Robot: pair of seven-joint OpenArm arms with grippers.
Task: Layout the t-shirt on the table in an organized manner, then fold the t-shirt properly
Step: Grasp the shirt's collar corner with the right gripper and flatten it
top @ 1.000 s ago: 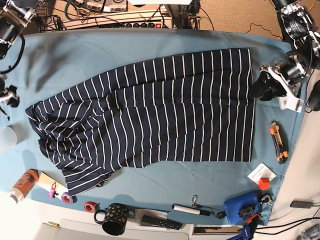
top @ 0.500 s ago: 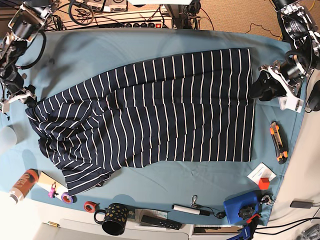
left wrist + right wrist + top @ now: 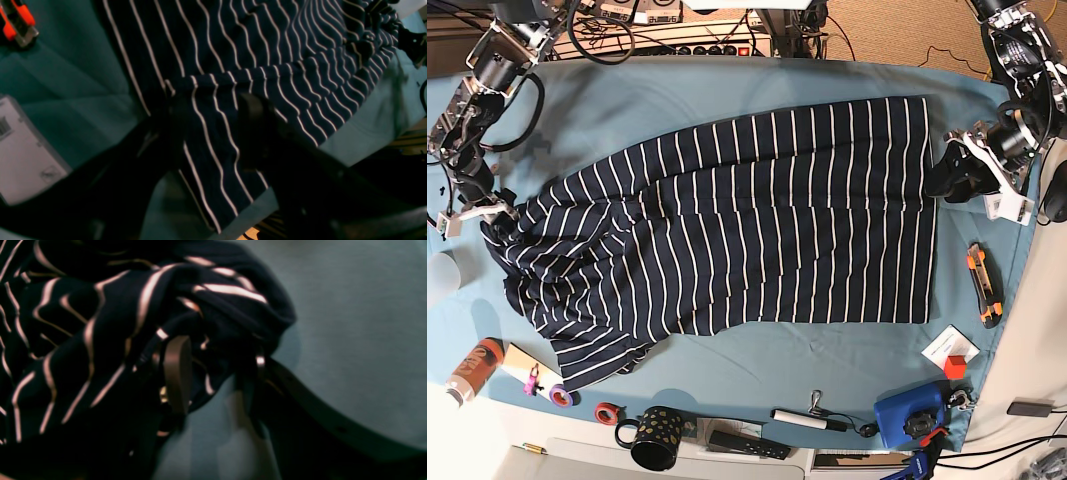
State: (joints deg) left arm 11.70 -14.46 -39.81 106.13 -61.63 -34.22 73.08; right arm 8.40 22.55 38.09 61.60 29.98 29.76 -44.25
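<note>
No words can be read anywhere; on the white plastic box (image 3: 26,156) in the left wrist view a small barcode and a round mark are seen, but both are too blurred to read. The big dark navy t-shirt with thin white stripes (image 3: 747,220) is spread across the wide table under its smooth teal-blue cloth (image 3: 657,95), with the straight hem end near the left gripper (image 3: 949,172) and the crumpled end near the right gripper (image 3: 489,208). In the left wrist view a corner of the hem is seen between the two black fingers (image 3: 253,133) of the left gripper, and the fingers are part open above the cloth there. In the right wrist view a bunched fold of the shirt is seen between the open fingers (image 3: 176,373) of the right gripper, and the shirt there is dark and blurred, so its collar and sleeves cannot be made out. Along the near edge of the table a black mug with gold dots (image 3: 657,437), a blue box (image 3: 912,415), an orange and black knife (image 3: 984,285) and a small red block on white card (image 3: 954,362) are seen. A brown bottle (image 3: 472,370) has a label that is too small to read. The table is cut off at the edges of the base view.
</note>
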